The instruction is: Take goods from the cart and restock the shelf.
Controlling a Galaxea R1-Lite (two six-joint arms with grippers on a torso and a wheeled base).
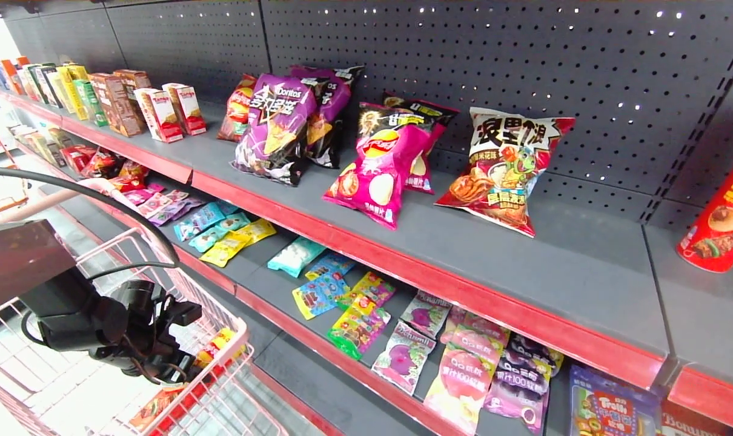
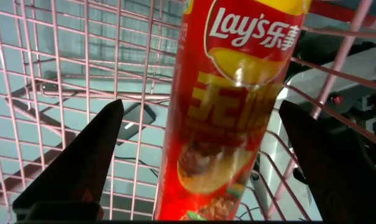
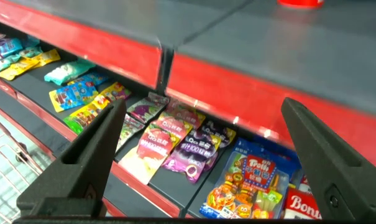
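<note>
Left gripper [image 2: 200,109] hangs down inside the pink wire cart [image 2: 63,74], its fingers spread wide, one on each side of the red chip canister [image 2: 231,112]. I see neither finger touching the canister, which sits in the cart between them. My right gripper [image 3: 204,106] is spread as well and holds nothing, hovering before the shelf's lower tier and its candy bags [image 3: 175,143]. On the upper shelf [image 1: 584,266], a second canister [image 1: 724,224] stands at the right, apart from the chip bags [image 1: 506,169].

Logo on red can [image 2: 231,124], lettering on snack bags [image 1: 504,171]
</note>
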